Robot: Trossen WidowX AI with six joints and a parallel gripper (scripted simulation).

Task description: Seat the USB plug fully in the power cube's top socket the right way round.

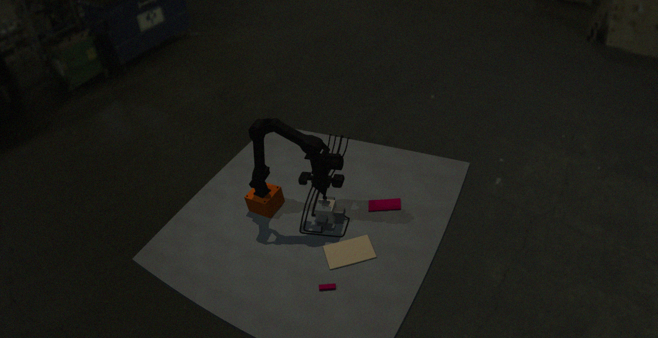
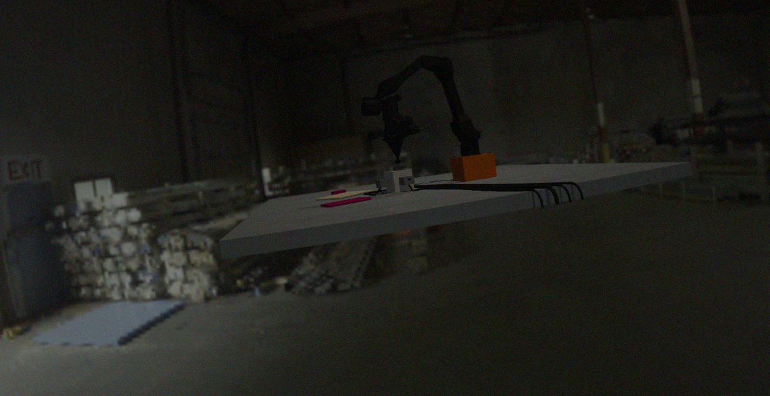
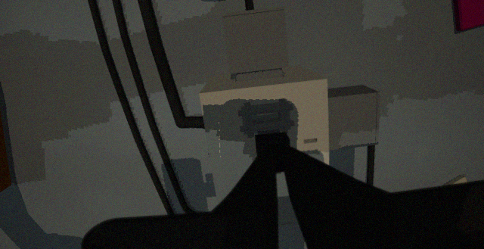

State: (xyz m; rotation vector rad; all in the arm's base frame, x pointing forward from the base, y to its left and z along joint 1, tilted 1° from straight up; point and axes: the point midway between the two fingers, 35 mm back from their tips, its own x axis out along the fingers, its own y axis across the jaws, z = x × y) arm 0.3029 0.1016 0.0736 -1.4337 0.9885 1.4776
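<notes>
The pale power cube (image 1: 324, 214) (image 2: 396, 181) (image 3: 314, 109) stands on the table, with a small slot (image 3: 310, 140) visible in its top face. My gripper (image 1: 324, 194) (image 2: 397, 159) (image 3: 277, 158) points straight down just above the cube's top. It is shut on the USB plug, which is small, dark and mostly hidden by the fingertips. The fingers and their shadow cover the part of the top below them, so I cannot tell how deep the plug sits or which way round it is.
Grey blocks (image 3: 255, 41) (image 3: 353, 117) with black cables adjoin the cube's sides. Thick cables (image 3: 151, 33) (image 2: 484, 186) run over the table (image 1: 230, 267) (image 2: 333, 226). A magenta slab (image 1: 384, 205) (image 2: 345, 201), tan board (image 1: 349, 252), small magenta bar (image 1: 327, 286) and orange arm base (image 1: 264, 202) (image 2: 473, 167) surround it.
</notes>
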